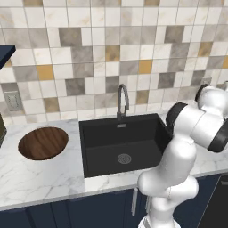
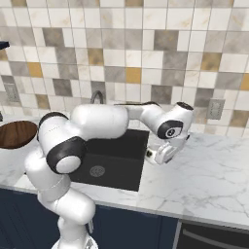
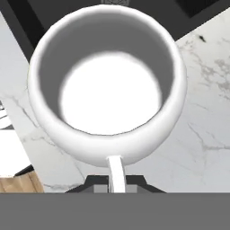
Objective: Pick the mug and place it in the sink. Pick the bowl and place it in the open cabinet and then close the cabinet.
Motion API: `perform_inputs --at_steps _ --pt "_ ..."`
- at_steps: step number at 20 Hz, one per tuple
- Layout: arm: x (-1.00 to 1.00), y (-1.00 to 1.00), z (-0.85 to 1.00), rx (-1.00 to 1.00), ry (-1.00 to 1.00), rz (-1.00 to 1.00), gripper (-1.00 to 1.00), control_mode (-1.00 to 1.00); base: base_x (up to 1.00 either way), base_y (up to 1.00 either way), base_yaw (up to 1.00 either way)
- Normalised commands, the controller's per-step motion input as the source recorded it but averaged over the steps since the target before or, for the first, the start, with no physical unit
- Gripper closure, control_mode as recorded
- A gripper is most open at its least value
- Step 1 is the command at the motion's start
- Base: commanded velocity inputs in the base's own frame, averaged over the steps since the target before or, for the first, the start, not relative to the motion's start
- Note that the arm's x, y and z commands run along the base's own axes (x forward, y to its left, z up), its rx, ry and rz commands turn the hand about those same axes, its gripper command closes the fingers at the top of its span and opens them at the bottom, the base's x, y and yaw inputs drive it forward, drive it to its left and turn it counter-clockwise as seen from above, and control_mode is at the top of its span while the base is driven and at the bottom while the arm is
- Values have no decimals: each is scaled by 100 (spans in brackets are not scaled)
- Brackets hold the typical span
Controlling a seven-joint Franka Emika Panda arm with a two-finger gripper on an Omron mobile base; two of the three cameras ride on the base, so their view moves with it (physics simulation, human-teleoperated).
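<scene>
Mug (image 3: 108,85) clamped by handle in gripper (image 3: 116,182), not yet in sink (image 1: 102,138); bowl (image 1: 43,143) untouched on counter, cabinet work pending.

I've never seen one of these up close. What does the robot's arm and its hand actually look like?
The arm is made of glossy white, rounded tubular segments joined by dark black rings at the joints, rising from a white base. The gripper is small, with dark finger tips. No cables show.
</scene>
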Motion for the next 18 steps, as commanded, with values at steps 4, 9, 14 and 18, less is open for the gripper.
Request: perform_inputs --at_steps 4,9,14,18 --pt "-19 73 23 -18 -24 0 100 -100 0 0 0" --pt "-18 86 25 -12 -25 0 100 -100 0 0 0" --pt "1 87 14 -2 -5 3 100 -100 0 0 0" --pt "15 55 1 0 2 9 100 -100 0 0 0"
